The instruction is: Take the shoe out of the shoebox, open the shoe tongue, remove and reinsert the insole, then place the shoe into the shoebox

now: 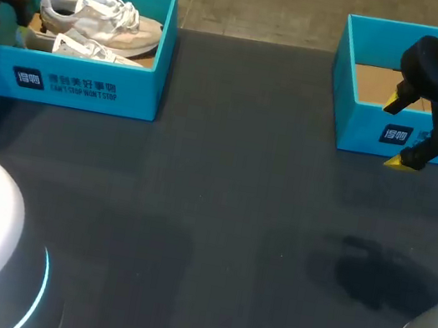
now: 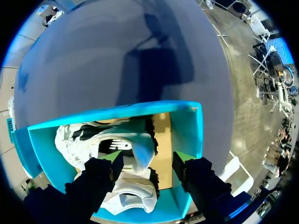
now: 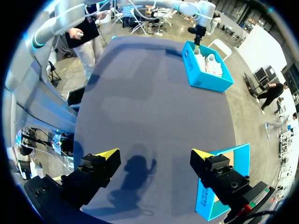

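Dark table (image 1: 221, 198), two shoes (image 1: 100, 20) boxed — your left gripper (image 2: 147, 163) hangs spread above them, right gripper (image 1: 395, 131) released too; off-centre descent could pinch both.

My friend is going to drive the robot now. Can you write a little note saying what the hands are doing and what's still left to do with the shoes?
Hands: the left hand is open, down over the shoebox, with its fingers wide above the white shoes. The right hand is open and holds nothing. It hovers over the table beside the second box, which is empty.
Things: both shoes lie in the shoebox.
Done: nothing yet, no shoe is out.
Left: lift a shoe out, open its tongue, pull the insole out and put it back, then return the shoe to the box.
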`<move>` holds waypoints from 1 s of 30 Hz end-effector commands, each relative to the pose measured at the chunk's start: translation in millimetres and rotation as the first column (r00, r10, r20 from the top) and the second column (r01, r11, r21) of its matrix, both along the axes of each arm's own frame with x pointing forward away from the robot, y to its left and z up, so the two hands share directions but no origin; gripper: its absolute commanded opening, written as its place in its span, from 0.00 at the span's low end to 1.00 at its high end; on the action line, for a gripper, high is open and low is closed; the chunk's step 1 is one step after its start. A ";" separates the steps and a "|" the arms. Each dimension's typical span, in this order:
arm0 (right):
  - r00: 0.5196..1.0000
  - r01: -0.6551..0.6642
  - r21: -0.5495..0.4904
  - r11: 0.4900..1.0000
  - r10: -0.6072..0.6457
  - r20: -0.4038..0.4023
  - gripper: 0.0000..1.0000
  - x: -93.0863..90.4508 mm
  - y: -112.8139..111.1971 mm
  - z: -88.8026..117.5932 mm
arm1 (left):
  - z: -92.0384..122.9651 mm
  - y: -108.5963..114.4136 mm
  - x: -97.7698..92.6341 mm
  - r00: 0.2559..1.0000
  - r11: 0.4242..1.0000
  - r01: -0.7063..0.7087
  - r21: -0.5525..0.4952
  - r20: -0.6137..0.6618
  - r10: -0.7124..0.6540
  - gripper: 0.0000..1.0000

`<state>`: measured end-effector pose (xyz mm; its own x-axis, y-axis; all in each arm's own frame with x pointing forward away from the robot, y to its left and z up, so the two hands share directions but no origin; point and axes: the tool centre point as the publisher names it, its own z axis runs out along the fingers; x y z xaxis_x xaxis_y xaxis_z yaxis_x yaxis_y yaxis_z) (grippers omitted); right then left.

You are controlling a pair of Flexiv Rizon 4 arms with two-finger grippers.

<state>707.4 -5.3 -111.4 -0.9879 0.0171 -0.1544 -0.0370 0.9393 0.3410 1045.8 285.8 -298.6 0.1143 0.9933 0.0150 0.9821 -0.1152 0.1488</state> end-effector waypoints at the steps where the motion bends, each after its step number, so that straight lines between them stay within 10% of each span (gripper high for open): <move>1: 1.000 0.000 -0.003 1.000 0.000 -0.005 1.00 2.4 1.7 0.2 | -4.3 -4.3 5.1 1.000 1.000 -0.004 0.007 -0.007 0.004 0.67; 30: 1.000 0.000 -0.003 1.000 0.000 -0.005 1.00 2.4 1.7 0.2 | -59.5 1.5 17.1 0.996 0.999 -0.012 0.034 -0.090 0.015 0.65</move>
